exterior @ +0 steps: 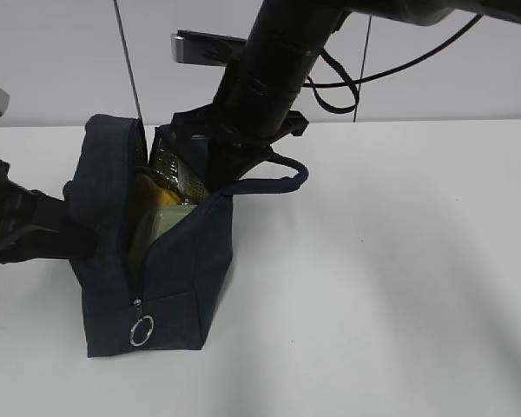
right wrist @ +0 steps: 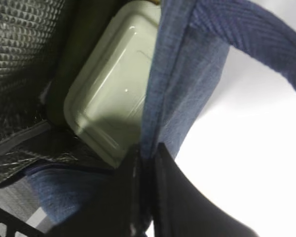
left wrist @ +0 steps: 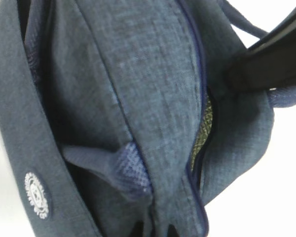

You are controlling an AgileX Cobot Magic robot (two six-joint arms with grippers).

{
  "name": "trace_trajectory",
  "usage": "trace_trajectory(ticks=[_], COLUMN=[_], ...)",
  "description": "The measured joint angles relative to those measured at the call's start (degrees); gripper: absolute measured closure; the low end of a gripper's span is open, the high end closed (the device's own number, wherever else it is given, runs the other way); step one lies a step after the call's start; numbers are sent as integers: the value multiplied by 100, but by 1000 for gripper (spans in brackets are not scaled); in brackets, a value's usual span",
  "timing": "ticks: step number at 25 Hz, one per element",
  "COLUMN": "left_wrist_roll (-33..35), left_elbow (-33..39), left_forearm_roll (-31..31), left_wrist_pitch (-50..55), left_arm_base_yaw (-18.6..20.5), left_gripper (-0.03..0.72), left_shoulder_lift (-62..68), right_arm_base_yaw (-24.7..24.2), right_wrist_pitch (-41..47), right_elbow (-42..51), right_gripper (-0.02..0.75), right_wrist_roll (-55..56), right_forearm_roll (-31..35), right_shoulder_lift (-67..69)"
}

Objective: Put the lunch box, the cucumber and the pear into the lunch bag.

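The navy lunch bag (exterior: 174, 269) stands on the table with its top zipper open. Inside lies the lunch box (right wrist: 113, 94), its sage-green lid up and also seen from outside (exterior: 161, 224). A yellow patch behind it is the pear (exterior: 163, 198). A dark green shape beside the box looks like the cucumber (right wrist: 81, 54). My right gripper (right wrist: 148, 150) is shut on the bag's right wall at the rim, just below the loop handle (right wrist: 256, 39). My left gripper (left wrist: 153, 231) is shut on a fold of the bag's fabric on its left side.
The ring pull (exterior: 141, 330) hangs at the bag's near end. The white table (exterior: 391, 287) stretches to the right and front of the bag. My right arm (exterior: 260, 78) comes down from the top onto the bag's far end.
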Motion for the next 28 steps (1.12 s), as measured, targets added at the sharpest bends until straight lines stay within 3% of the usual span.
trace_trajectory(ticks=[5, 14, 20, 28], left_wrist_roll=[525, 607, 613, 626], left_elbow=[0, -273, -691, -771], left_forearm_roll=[-526, -889, -987, -824], left_wrist_pitch=[-154, -468, -388, -342], left_arm_base_yaw=[-389, -1137, -1326, -1363], left_gripper=[686, 686, 686, 686], left_shoulder_lift=[5, 395, 996, 1147], right_arm_base_yaw=[0, 0, 0, 0], right_wrist_pitch=[23, 155, 180, 61], right_elbow=[0, 10, 199, 849], right_gripper=[724, 724, 724, 725], right_wrist_roll=[40, 339, 364, 378], right_forearm_roll=[-569, -1788, -2273, -2334], right_shoulder_lift=[-36, -473, -708, -748])
